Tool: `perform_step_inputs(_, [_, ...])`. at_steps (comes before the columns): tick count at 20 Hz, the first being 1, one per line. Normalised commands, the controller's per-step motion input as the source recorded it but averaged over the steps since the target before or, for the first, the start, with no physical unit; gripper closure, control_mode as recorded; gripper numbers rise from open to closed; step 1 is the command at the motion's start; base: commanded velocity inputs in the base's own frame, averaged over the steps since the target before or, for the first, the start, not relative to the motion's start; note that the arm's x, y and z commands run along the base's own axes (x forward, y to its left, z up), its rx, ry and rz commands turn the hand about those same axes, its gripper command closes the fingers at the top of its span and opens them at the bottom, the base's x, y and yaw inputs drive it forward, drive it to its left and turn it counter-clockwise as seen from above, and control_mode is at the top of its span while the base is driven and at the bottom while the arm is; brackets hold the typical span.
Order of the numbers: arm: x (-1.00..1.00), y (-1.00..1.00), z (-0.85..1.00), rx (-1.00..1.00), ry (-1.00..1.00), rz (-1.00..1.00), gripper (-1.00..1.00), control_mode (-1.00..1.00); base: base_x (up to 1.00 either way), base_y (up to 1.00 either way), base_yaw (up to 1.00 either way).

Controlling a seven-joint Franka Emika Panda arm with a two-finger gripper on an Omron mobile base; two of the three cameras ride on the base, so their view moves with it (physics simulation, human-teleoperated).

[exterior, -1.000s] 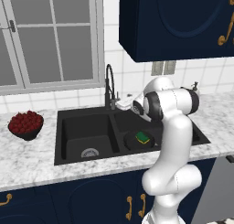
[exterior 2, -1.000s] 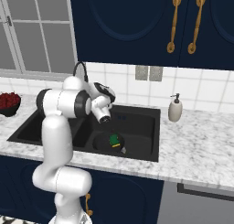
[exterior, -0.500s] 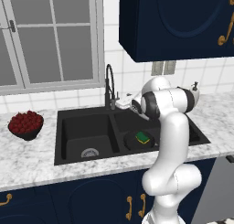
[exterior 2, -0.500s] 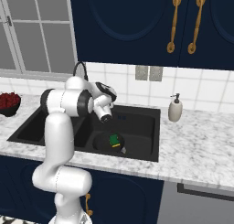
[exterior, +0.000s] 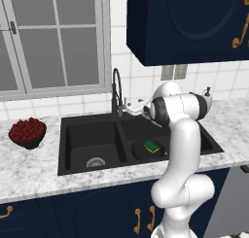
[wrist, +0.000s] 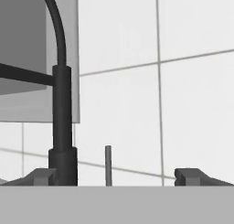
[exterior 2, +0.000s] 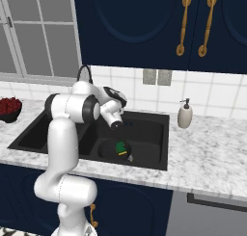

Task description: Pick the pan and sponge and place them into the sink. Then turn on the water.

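You'll see the pan (exterior: 146, 149) in the sink's (exterior: 92, 170) right basin with the sponge (exterior: 152, 145) on it — gripper (wrist: 112, 175) fingers spread wide, empty, facing the faucet (wrist: 61, 127) base and its thin lever (wrist: 108, 164).

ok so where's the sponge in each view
Left base view: sponge lies on the pan, right basin, centre of the picture.
Right base view: same sponge, below centre, on the pan.
Hand view: not in it.
Shared landmark: faucet.
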Motion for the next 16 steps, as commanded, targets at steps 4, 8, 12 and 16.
perform_step_inputs(4, [0.00, -0.09, 0.00, 0.00, 0.00, 0.00, -1.00, -1.00, 0.00, 0.00, 0.00])
perform_step_inputs(8, [0.00, -0.06, 0.00, 0.00, 0.00, 0.00, -1.00, -1.00, 0.00, 0.00, 0.00])
perform_step_inputs(12, [0.00, 0.00, 0.00, 0.00, 0.00, 0.00, -1.00, -1.00, 0.00, 0.00, 0.00])
perform_step_inputs(16, [0.00, 0.00, 0.00, 0.00, 0.00, 0.00, -1.00, -1.00, 0.00, 0.00, 0.00])
